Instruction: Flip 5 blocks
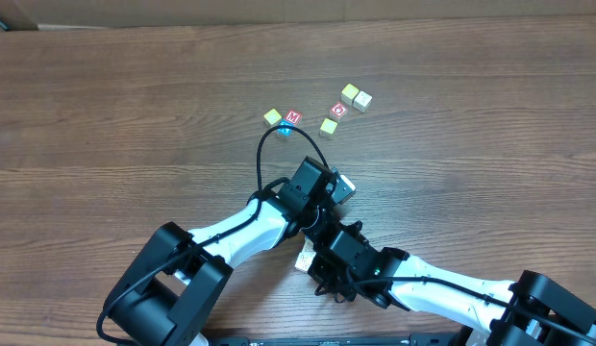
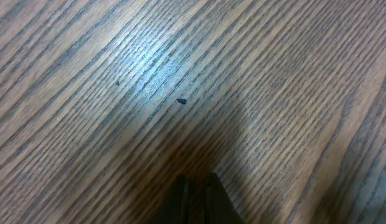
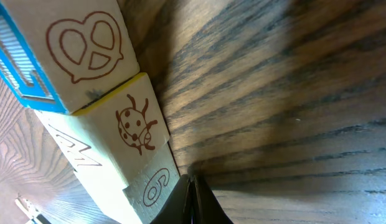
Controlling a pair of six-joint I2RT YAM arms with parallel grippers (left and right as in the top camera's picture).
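Several tiny blocks lie scattered at the far middle of the table: a yellow one point(image 1: 272, 117), a red M one point(image 1: 292, 117), another yellow point(image 1: 329, 126), a red one point(image 1: 339, 110) and two cream ones point(image 1: 349, 92) point(image 1: 362, 100). In the right wrist view three more sit in a row: a blue-faced pretzel block point(image 3: 87, 46), a ladybug block point(image 3: 134, 124) and a block marked 6 point(image 3: 157, 185). My right gripper point(image 3: 193, 180) is shut and empty, its tips at the edge of the 6 block. My left gripper point(image 2: 196, 183) is shut over bare wood.
Both arms cross at the near middle of the wooden table point(image 1: 106, 115), the left wrist point(image 1: 312, 187) above the right wrist point(image 1: 341, 259). A black cable point(image 1: 264, 149) loops up from the left arm. A small dark speck point(image 2: 182, 101) marks the wood.
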